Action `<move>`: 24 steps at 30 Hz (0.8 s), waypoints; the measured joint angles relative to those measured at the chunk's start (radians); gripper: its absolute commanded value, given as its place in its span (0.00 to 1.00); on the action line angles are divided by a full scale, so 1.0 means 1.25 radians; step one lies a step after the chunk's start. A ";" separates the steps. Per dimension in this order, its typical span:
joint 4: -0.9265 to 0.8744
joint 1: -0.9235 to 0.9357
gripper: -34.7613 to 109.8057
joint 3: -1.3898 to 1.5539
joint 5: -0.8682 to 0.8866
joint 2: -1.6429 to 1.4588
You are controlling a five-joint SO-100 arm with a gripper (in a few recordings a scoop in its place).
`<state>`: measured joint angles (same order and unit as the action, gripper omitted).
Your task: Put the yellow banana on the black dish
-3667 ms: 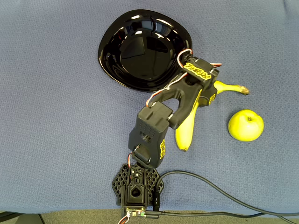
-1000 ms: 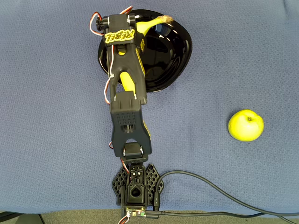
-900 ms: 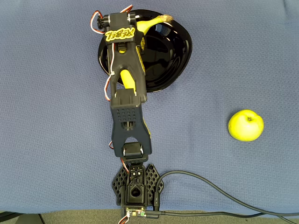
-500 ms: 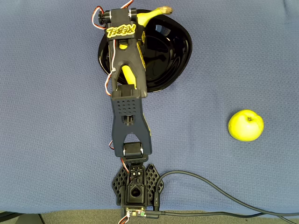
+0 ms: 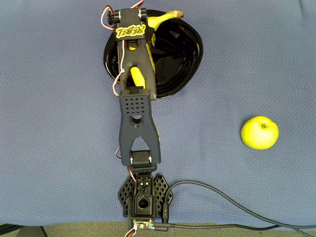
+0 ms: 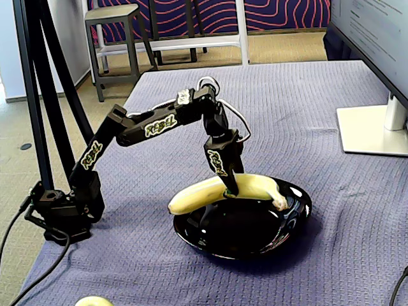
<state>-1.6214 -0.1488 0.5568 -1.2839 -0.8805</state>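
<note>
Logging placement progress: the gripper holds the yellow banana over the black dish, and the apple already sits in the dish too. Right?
Not quite. The gripper does hold the yellow banana over the black dish, but the apple lies on the blue cloth, well apart from the dish, as the overhead view shows.

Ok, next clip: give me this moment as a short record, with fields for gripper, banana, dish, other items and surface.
gripper: gripper closed on the banana's middle, over the dish
banana: yellow banana held roughly level; stem end over the dish, other end past the rim; contact with the dish cannot be told
dish: black dish on the cloth, glossy
other items: yellow-green apple on the cloth, apart from the dish
surface: blue-grey cloth
</note>
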 measured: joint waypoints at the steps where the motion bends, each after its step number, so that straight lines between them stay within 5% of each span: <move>1: -0.005 0.000 0.24 -0.010 -0.001 0.006; 24: -0.038 0.023 0.34 -0.015 0.042 0.038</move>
<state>-1.6690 -0.1197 0.5384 -1.2318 -0.8330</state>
